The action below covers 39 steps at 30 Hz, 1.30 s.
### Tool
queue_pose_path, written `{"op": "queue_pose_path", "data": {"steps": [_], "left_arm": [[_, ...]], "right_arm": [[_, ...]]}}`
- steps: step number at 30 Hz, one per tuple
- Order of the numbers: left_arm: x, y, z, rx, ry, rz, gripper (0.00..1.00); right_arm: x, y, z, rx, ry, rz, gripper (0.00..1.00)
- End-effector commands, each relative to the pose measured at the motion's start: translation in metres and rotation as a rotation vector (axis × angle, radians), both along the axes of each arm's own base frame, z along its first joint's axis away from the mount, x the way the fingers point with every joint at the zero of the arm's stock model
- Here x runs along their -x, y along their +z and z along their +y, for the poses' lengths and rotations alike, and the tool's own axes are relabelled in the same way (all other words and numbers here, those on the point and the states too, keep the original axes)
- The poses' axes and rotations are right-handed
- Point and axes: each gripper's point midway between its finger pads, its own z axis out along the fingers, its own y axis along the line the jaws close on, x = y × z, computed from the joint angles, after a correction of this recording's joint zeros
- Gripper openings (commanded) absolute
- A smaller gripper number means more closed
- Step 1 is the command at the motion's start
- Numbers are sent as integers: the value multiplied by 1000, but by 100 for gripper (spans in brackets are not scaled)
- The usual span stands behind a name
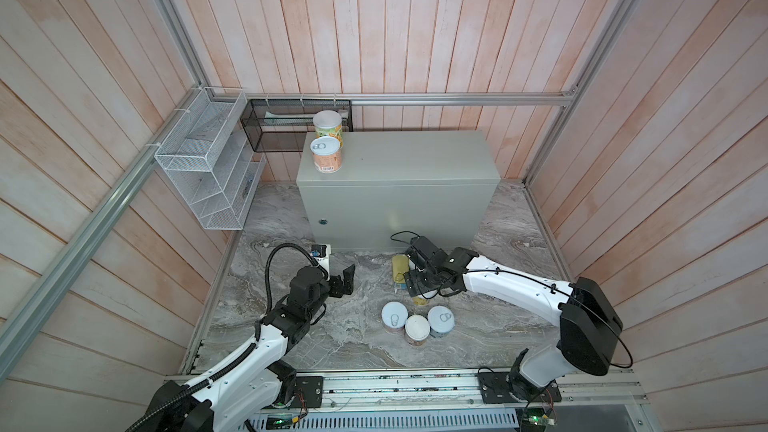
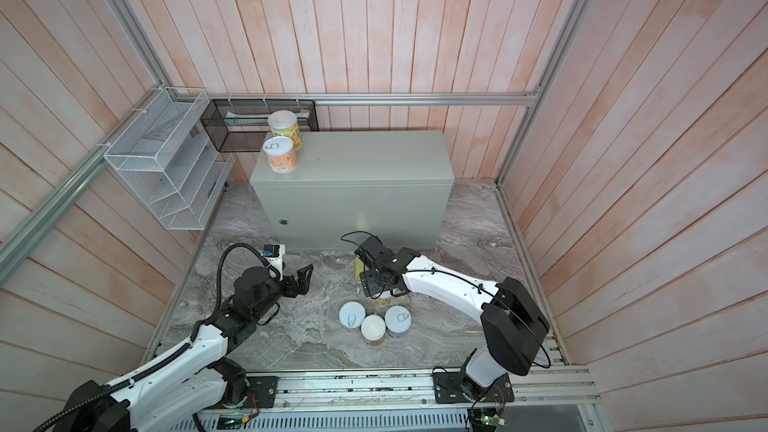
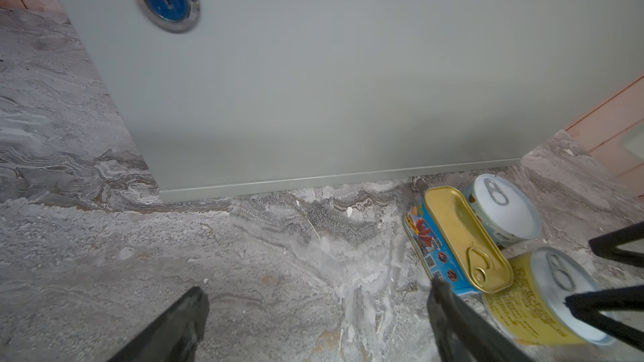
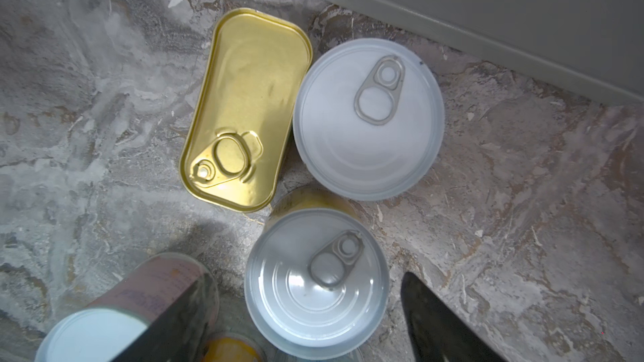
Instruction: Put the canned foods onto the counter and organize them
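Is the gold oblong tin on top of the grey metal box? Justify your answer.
No: the gold oblong tin lies on the marbled stone surface in front of the grey metal box, beside a silver-lidded can.

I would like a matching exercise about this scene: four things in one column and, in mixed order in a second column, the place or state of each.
Things
1. orange-labelled can with silver pull-tab lid
2. flat gold oblong tin
3. yellow-labelled can with silver pull-tab lid
4. left claw

Places or states
a. stands inside the open right claw
b. open, holding nothing, over the bare marbled grey stone surface
c. on top of the large grey metal box
d. lies flat on the stone, outside both claws

Pairs: 1-c, 2-d, 3-a, 4-b
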Motion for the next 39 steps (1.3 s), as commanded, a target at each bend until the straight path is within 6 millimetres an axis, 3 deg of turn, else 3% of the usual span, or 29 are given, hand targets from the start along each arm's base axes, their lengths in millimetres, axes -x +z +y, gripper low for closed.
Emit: {"op": "queue_pose_path", "data": {"steps": [1, 10, 21, 29, 39], "left_arm": [[-3, 4, 0, 12, 16, -16, 100], [-3, 4, 0, 11, 17, -15, 100], [-4, 4, 1, 12, 26, -10, 100], [-4, 4, 2, 11, 29, -9, 100], [-3, 6, -2, 21, 6, -14, 100]], "right_arm": [[4, -4, -8, 62, 2, 16, 89], [5, -14, -4, 40, 21, 24, 95], [9, -33, -7, 47, 16, 64, 94], [10, -40, -8, 56, 17, 80, 89], [5, -40, -13, -5, -12, 75, 75]]}}
